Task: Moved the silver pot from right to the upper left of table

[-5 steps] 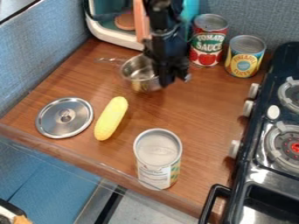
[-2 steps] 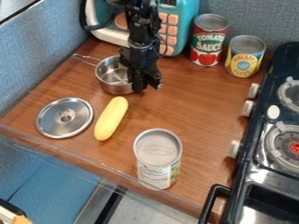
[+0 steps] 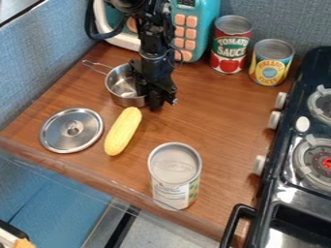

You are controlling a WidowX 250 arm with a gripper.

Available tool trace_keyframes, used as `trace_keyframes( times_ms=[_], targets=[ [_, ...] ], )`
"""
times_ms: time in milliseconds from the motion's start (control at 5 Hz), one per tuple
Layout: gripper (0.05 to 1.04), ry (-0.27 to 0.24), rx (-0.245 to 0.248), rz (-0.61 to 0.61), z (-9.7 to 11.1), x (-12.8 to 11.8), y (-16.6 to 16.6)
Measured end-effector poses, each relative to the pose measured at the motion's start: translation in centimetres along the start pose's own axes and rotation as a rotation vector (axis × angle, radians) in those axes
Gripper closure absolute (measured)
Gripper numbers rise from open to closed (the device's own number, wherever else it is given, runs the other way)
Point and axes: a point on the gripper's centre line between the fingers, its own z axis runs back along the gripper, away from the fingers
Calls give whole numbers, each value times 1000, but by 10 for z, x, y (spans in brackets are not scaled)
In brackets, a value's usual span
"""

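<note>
My gripper hangs low over the upper left part of the brown wooden table, at the right side of the silver pot. The pot stands upright with its thin handle pointing to the upper left. Part of its right rim is hidden behind the gripper. I cannot make out whether the gripper holds the rim or only stands against it.
A silver lid and a yellow corn cob lie below the pot. A can stands near the front edge, two more cans at the back. Behind the arm is a teal toy microwave; a stove borders the right.
The pot and my gripper have shifted left from near the middle. Since the later earlier frame the gripper has come slightly lower, while the pot has barely moved.
</note>
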Motion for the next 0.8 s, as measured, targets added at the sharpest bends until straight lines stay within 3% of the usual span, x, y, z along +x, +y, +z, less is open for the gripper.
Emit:
trace_keyframes(
  times_ms=[200, 400, 600, 800],
  targets=[
    [224, -16, -34, 16, 18, 4, -9],
    [72, -81, -56, 59, 48, 9, -7],
    [76, -77, -80, 129, 66, 0, 1],
    [83, -52, -59, 201, 75, -7, 4]
  ],
)
